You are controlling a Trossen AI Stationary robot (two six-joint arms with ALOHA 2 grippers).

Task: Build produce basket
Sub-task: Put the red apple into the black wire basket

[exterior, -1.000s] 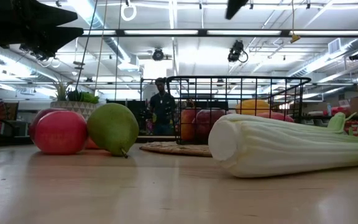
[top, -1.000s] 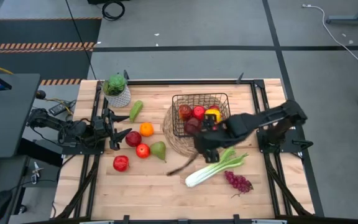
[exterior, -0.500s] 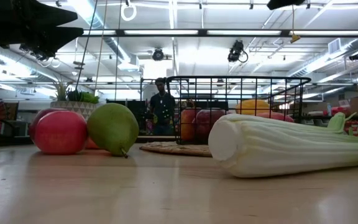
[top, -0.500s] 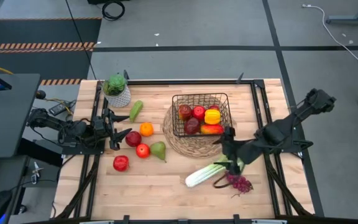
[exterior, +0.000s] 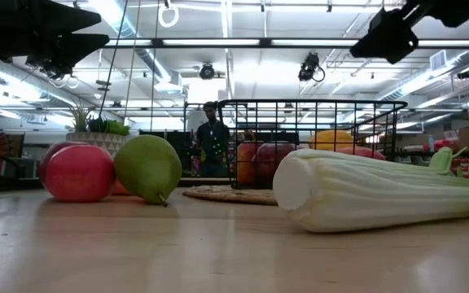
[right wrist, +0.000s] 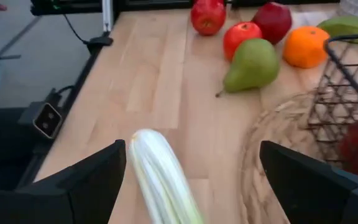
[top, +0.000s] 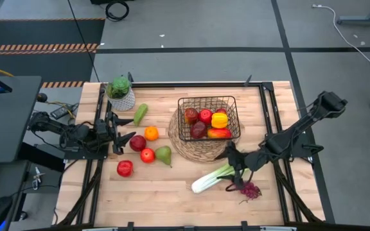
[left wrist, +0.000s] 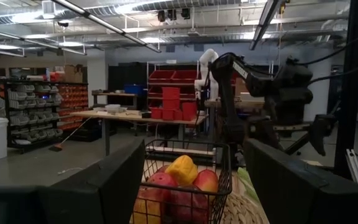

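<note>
One long pale-green celery stalk (top: 214, 178) lies flat on the wooden slat table (top: 159, 192), long axis diagonal: white cut butt toward the table's near edge, leafy green top toward my right gripper (top: 232, 160). Right gripper hangs just above the leafy end, fingers spread wide, nothing between them. In its wrist view the ribbed, glossy stalk runs straight out between the two dark fingers (right wrist: 86, 180).

Purple grape bunch (top: 247, 189) sits just beside that gripper, on the near side. Rectangular black wire-mesh basket (top: 208, 118) is just beyond it, on a round woven straw mat (top: 184, 142); inside are red apples (top: 205, 116), a yellow pepper (top: 220, 119) and a red-and-yellow mango (top: 219, 133).

Left gripper (top: 119, 120) is parked at the table's left edge, fingers partly apart, empty. Near it: smooth orange (top: 151, 133), dark red apple (top: 137, 142), two brighter red apples (top: 148, 154), green pear (top: 164, 154), green cucumber (top: 140, 113), potted green plant in white pot (top: 121, 92).
</note>
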